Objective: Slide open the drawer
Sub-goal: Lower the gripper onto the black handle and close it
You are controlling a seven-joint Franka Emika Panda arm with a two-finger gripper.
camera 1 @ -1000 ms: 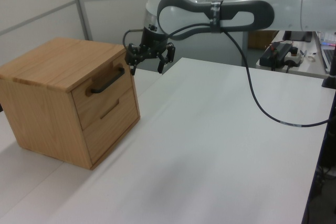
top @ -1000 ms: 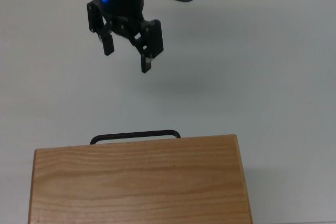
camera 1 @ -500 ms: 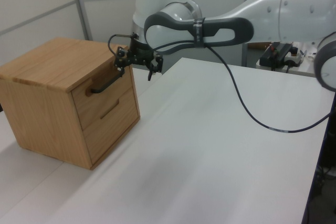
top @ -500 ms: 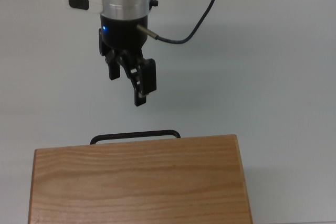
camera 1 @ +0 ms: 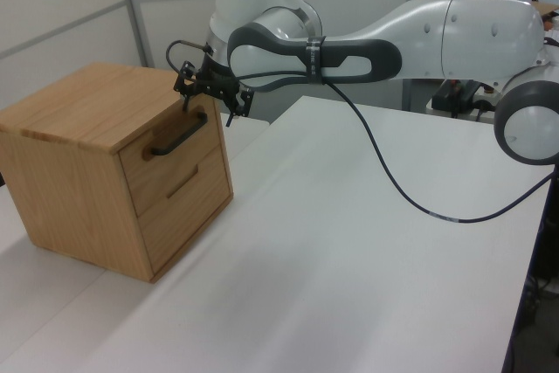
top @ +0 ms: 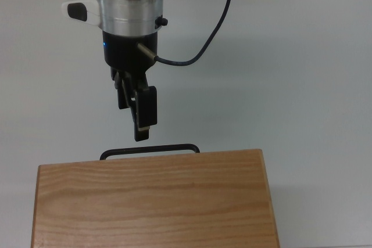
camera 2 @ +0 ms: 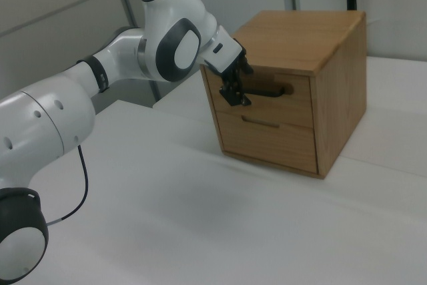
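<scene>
Drawer [camera 2: 277, 98] of light wood sits closed; our black two-finger tool [top: 139, 121], fingers spread, nears its black bar handle [top: 149, 150]. Next we straddle it and clamp.

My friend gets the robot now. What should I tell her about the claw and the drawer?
Claw: turned sideways, hanging just in front of the black bar handle, holding nothing. The top view shows a sliver of gap to the bar; the left and right views cannot confirm it.
Drawer: the upper one in the wooden cabinet, fully shut, front flush.
Done: the claw is close to the handle.
Left: line up and close on the bar, then pull the drawer straight out, away from the cabinet.
</scene>
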